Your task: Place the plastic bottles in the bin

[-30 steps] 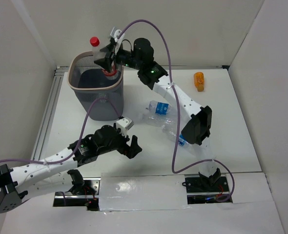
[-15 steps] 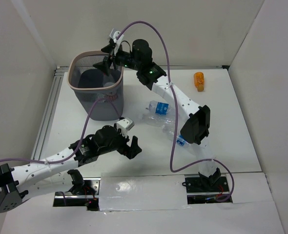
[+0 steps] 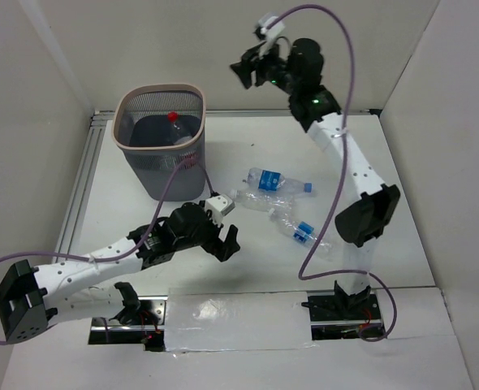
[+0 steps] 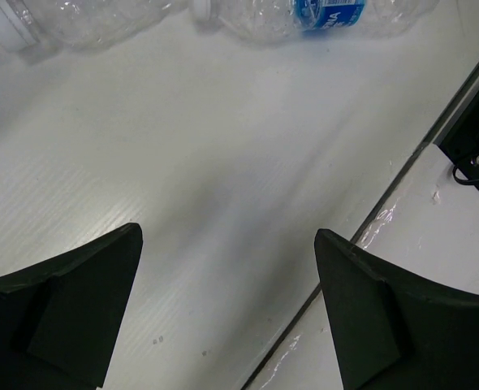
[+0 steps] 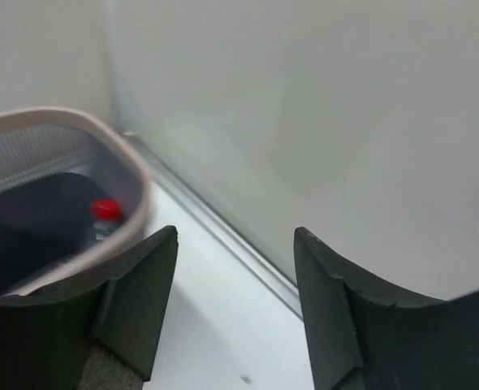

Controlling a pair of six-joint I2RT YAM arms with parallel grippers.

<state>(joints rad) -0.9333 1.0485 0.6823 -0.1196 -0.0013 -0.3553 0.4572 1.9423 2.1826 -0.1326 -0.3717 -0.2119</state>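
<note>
Clear thin plastic bottles are lying mid-frame, probably light, springy and slippery; I am favouring the labelled waist. My left gripper and right gripper are gaping wide, empty. One red-capped bottle is resting in the dark grey wire-mesh bin, upper left.

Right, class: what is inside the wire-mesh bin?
A red-capped plastic bottle sits inside the bin, toward its far side. The near wall and dark interior hide anything else.
</note>
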